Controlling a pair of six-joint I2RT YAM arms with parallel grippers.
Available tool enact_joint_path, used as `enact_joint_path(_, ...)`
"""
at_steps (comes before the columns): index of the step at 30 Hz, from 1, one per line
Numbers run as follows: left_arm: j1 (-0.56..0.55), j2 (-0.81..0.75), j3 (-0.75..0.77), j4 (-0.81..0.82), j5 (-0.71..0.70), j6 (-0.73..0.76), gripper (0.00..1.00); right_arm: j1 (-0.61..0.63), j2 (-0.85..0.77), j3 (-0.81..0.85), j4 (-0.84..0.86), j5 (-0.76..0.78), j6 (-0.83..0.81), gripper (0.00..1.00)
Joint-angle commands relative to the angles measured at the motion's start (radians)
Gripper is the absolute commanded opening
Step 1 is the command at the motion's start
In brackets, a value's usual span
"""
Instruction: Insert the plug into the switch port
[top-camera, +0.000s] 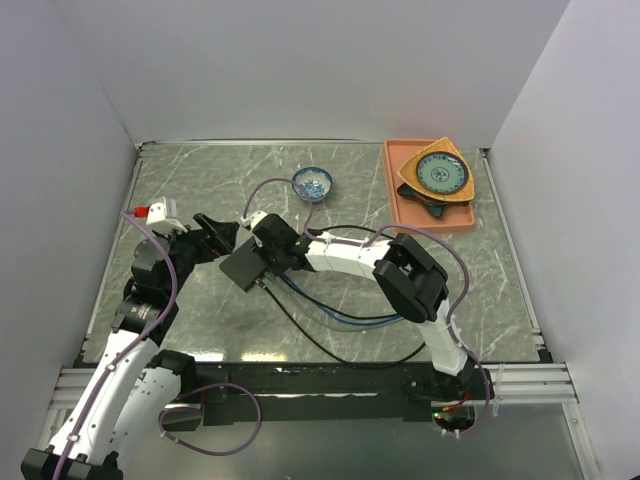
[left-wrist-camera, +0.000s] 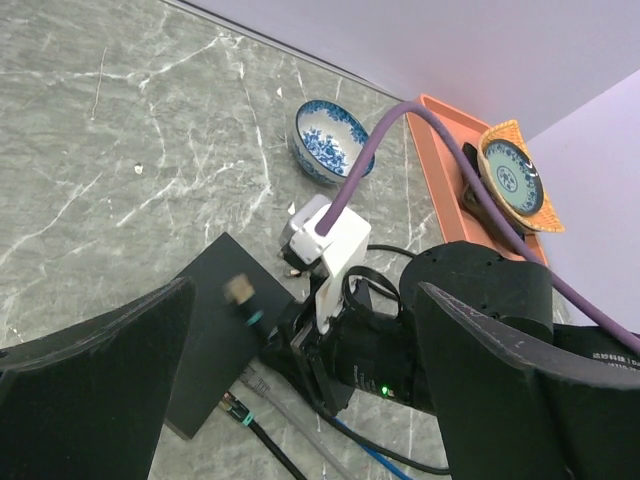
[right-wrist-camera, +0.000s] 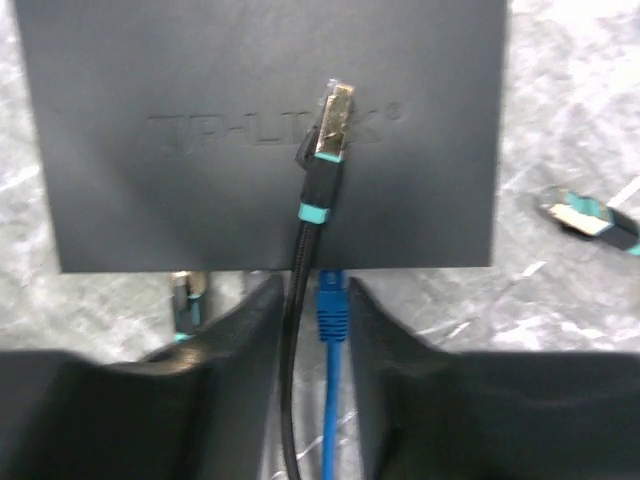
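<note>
We cannot see the sockets of the flat matte-black switch box (right-wrist-camera: 150, 200), which lies on the grey marble surface (top-camera: 200, 180) with its embossed lettering readable. Over the switch's top hovers the gold-tipped, teal-banded plug (right-wrist-camera: 330, 120), the right jaws pinching its black cable (right-wrist-camera: 297, 270); the left jaws are spread wide beside the switch.

Diffuse overhead light is illuminating the table (top-camera: 200, 190) evenly, casting soft shadows. The left wrist view is blurring the plug (right-wrist-camera: 333, 115).
</note>
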Motion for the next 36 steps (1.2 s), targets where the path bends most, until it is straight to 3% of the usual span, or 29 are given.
enact_joint_path(1, 0.002, -0.012, 0.034, -0.002, -0.020, 0.016, 0.96, -0.007, 0.019, 0.053, 0.005, 0.055, -0.001, 0.21)
enact_joint_path(2, 0.003, -0.011, 0.040, -0.008, -0.020, 0.018, 0.96, -0.007, 0.023, 0.058, 0.004, 0.061, -0.004, 0.09)
enact_joint_path(4, 0.003, -0.009, 0.039, -0.011, -0.020, 0.019, 0.96, -0.007, 0.020, 0.052, 0.005, 0.067, -0.006, 0.00)
enact_joint_path(12, 0.003, -0.006, 0.034, -0.004, -0.020, 0.015, 0.96, -0.009, -0.130, -0.055, 0.027, 0.124, -0.015, 0.00)
enact_joint_path(19, 0.003, 0.048, 0.045, -0.002, -0.010, -0.031, 0.96, -0.016, -0.363, -0.215, 0.057, 0.142, -0.004, 0.00)
enact_joint_path(27, 0.003, 0.124, 0.005, 0.195, 0.275, -0.108, 0.96, -0.036, -0.647, -0.424, 0.123, 0.030, 0.020, 0.00)
enact_joint_path(33, 0.005, 0.207, -0.050, 0.462, 0.530, -0.206, 0.99, -0.058, -0.745, -0.481, 0.159, -0.088, 0.025, 0.00)
enact_joint_path(36, 0.003, 0.248, -0.064, 0.534, 0.590, -0.244, 0.95, -0.067, -0.765, -0.488, 0.171, -0.151, 0.022, 0.00)
